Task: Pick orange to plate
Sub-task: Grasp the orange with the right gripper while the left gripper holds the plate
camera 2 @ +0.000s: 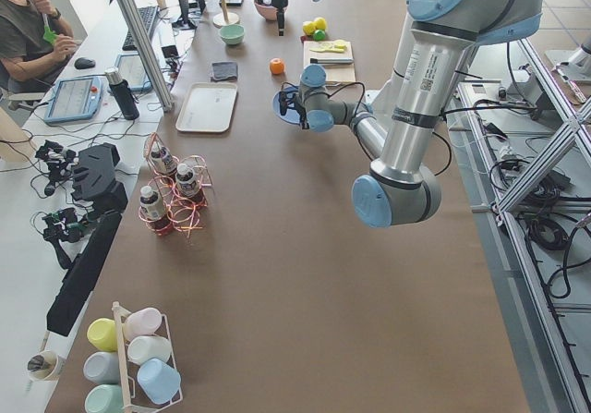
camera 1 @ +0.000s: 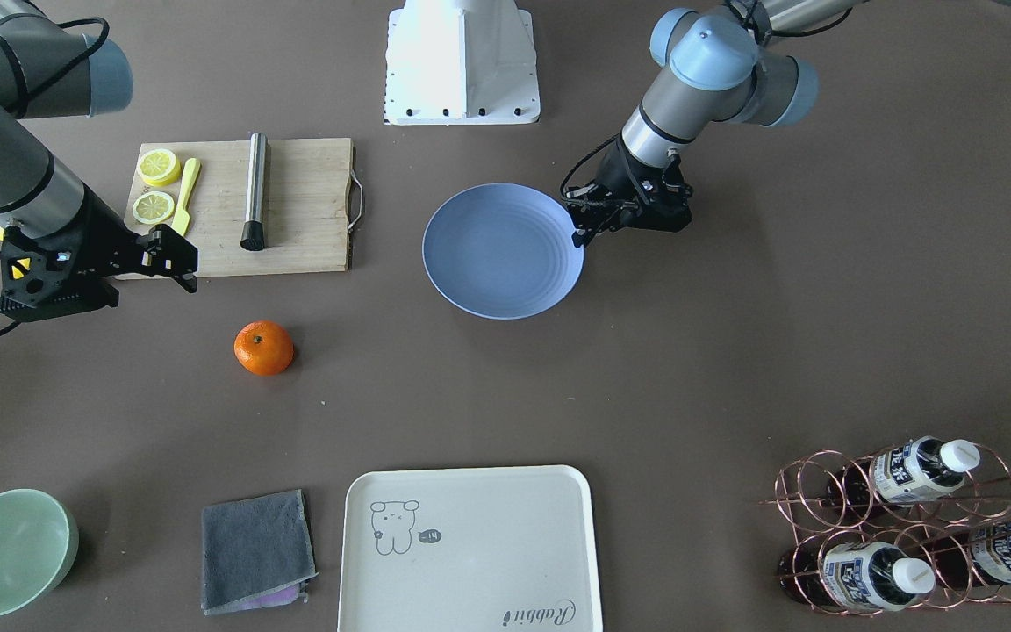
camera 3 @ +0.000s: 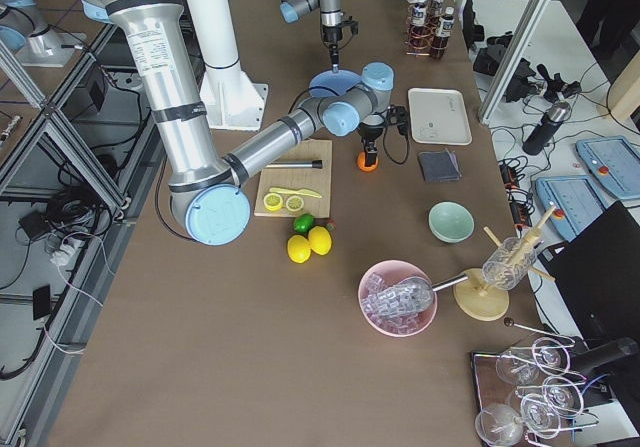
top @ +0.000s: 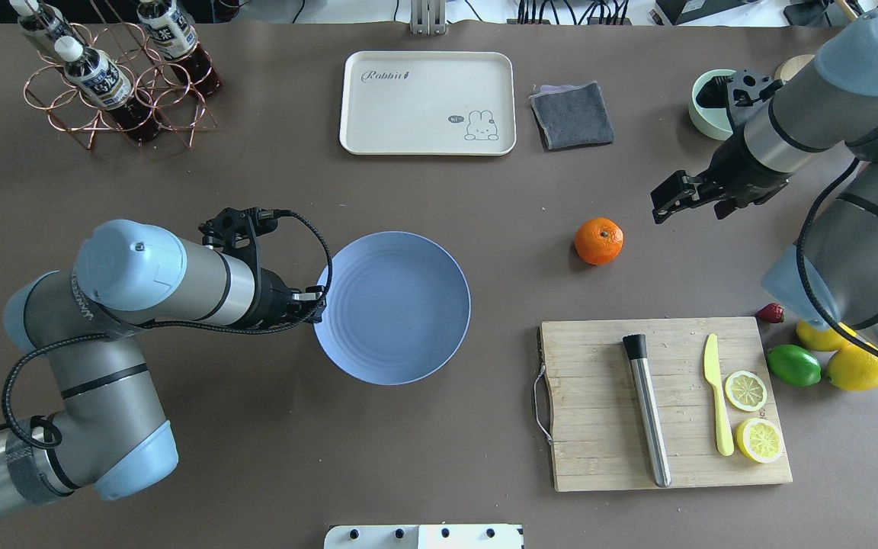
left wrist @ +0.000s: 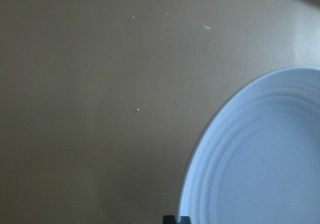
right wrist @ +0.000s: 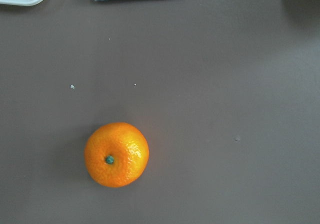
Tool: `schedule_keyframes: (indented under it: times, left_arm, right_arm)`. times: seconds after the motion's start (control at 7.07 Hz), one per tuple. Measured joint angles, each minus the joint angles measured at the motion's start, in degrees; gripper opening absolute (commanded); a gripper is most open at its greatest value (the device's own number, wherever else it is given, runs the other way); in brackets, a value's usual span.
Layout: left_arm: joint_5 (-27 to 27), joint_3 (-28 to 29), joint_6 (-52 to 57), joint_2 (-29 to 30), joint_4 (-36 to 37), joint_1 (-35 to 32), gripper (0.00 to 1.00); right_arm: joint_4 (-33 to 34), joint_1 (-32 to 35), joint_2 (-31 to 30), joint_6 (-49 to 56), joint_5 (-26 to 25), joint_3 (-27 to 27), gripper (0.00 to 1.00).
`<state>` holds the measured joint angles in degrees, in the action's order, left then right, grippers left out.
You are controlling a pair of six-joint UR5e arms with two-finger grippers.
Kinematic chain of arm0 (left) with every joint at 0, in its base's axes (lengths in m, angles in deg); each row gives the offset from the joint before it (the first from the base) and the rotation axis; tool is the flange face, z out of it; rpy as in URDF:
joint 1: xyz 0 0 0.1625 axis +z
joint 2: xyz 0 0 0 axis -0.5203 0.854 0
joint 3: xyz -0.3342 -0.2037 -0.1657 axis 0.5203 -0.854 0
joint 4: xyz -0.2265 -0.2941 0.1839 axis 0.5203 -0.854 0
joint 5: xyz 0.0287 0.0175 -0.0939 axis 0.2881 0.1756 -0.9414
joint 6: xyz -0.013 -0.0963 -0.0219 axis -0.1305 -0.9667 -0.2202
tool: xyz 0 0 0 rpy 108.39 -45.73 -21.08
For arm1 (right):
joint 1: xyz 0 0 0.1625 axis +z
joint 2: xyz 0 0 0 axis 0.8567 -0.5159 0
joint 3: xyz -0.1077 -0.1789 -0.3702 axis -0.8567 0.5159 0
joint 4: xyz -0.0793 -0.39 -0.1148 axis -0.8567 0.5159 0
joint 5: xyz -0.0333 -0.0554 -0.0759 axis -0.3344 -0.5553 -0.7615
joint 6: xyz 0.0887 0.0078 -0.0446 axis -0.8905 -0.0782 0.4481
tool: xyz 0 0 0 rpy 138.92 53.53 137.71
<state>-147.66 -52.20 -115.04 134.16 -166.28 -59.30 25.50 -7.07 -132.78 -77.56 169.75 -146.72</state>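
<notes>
Hovering near the orange — right gripper, apparently open overhead.

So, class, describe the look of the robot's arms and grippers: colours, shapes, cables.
The left arm and right arm are silver-grey tubes with pale blue joint caps. The left gripper and right gripper are black, angular and two-fingered. Black cables loop along both wrists.

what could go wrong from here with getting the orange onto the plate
1. The orange sits loose on the bare table, and the right gripper is off to one side of it, not over it. A finger that touches off-centre could roll it away.
2. The left gripper is right at the rim of the plate. The right arm may crowd it at the drop, or a left-arm move may shift the plate.
</notes>
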Motion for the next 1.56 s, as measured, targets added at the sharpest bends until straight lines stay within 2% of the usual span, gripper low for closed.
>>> schedule_keyframes:
  times: [0.28, 0.57, 0.85, 0.99, 1.13, 1.27, 1.56]
  left_arm:
    - [2.95, 1.58, -0.74, 1.92, 0.9, 3.41, 0.0]
    - [3.38, 2.66, -0.86, 2.75, 0.99, 4.24, 0.0]
    - [3.45, 2.79, -0.93, 2.88, 1.0, 4.43, 0.0]
    - [3.46, 2.82, -0.96, 3.05, 1.04, 4.49, 0.86]
    - [3.49, 2.82, -0.97, 3.28, 1.17, 4.51, 0.96]
    - [3.53, 2.81, -0.96, 3.4, 1.28, 4.51, 0.96]
    - [3.53, 2.67, -0.94, 3.53, 1.34, 4.46, 0.96]
  right_arm:
    - [-4.25, -4.19, 2.97, -5.51, -3.12, 4.48, 1.0]
    - [-5.33, -6.68, 5.45, -7.38, -5.97, 8.34, 1.0]
    - [-9.49, -7.96, 6.45, -7.62, -7.4, 13.55, 1.0]
    - [-11.94, -8.22, 6.73, -7.63, -7.61, 15.96, 1.0]
    - [-13.14, -8.32, 7.0, -7.67, -7.66, 17.22, 0.85]
    - [-13.54, -8.34, 7.27, -8.0, -7.63, 17.63, 0.01]
    - [-13.68, -8.37, 7.81, -8.71, -7.45, 17.7, 0.0]
